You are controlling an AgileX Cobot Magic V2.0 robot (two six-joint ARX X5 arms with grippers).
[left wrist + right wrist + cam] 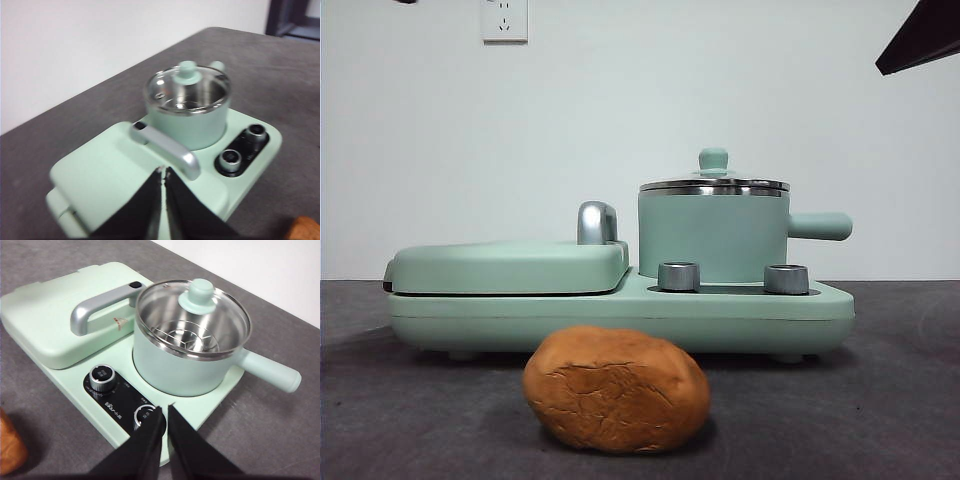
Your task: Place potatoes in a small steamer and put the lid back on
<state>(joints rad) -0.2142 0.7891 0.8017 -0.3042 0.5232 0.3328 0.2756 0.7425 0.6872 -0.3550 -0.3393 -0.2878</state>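
Bread roll lies on the counter, long axis crosswise, untouched. Lid sits on the steamer, just ahead of the closed, empty right tool; left tool likewise closed.

Small white print on the black control panel is unreadable.

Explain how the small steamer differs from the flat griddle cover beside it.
The small steamer is a tall cylinder; the griddle cover is low, flat and rectangular. The steamer carries a glass lid with a green knob, the cover a steel bar handle. Both are mint green and sit on one base.
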